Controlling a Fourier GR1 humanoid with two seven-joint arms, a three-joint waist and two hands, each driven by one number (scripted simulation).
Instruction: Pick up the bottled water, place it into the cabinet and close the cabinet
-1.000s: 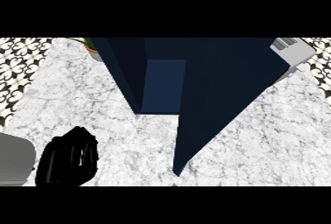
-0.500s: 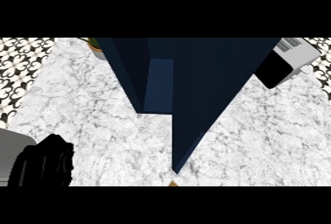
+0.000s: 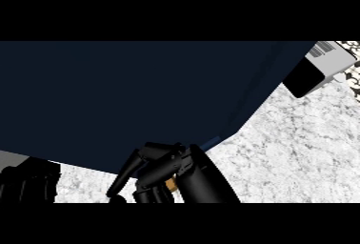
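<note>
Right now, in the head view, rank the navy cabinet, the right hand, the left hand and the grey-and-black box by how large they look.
1. Navy cabinet, filling most of the view.
2. Right hand, close to the camera, which may enlarge it.
3. Left hand and the grey-and-black box at top right look similar; both are cropped, so no order.

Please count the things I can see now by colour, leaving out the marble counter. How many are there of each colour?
Dark blue: 1, the cabinet
Black: 2, the left hand and the right hand
Grey and black: 1, the appliance at the upper right
Tan: 1, the small piece between the right hand's fingers
Total: 5
</note>
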